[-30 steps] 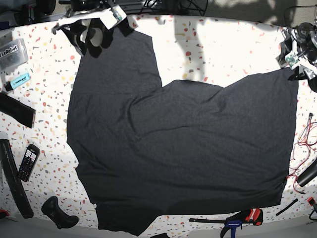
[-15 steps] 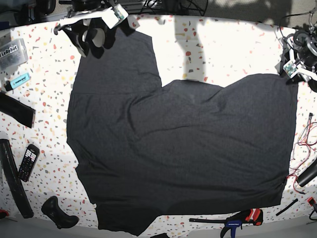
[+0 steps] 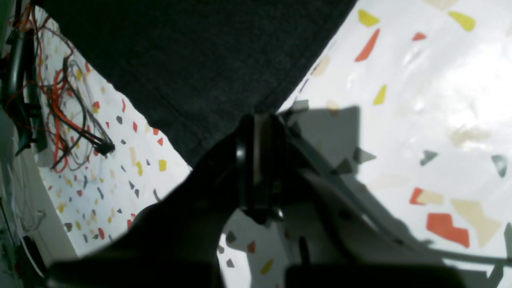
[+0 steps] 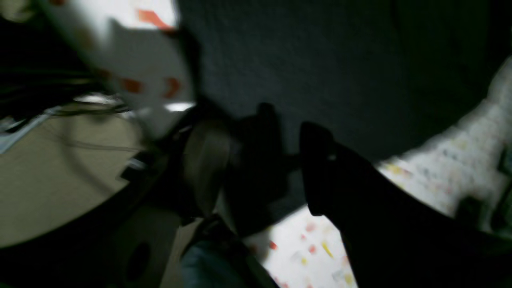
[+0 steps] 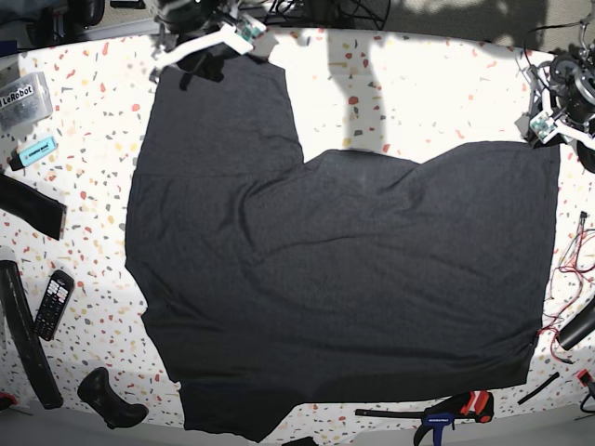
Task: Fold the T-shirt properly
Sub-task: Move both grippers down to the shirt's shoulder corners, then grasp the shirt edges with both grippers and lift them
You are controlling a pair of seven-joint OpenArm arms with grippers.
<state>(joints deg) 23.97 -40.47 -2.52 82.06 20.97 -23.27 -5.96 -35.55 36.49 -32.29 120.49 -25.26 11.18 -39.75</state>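
Since a second ago: right gripper (image 5: 200,58) shifted rightward along the far table edge, now over the T-shirt's top-left sleeve corner; left gripper (image 5: 550,130) drawn in slightly at the T-shirt's far right corner and gone from spread to closed.

T-shirt (image 5: 344,288): dark charcoal, plain side up, spread flat across most of the speckled table (image 5: 437,93); one sleeve reaching toward the far left, hem along the right side.

Left gripper (image 3: 260,120), wrist view: jaws pressed together on the T-shirt's (image 3: 192,60) corner, fabric edge pinched between them.

Right gripper (image 4: 288,160), wrist view: blurred; two dark fingers (image 4: 320,168) standing apart with a clear gap, over the T-shirt (image 4: 320,52) edge; nothing seen held.

Left margin of table: black remote (image 5: 53,303), blue marker (image 5: 34,151), clear box (image 5: 23,98) labelled LeRobot, black strip (image 5: 31,205).

Near edge, right: clamp (image 5: 451,410) with red and blue parts.

Right edge: bundle of red and black wires (image 3: 68,116).
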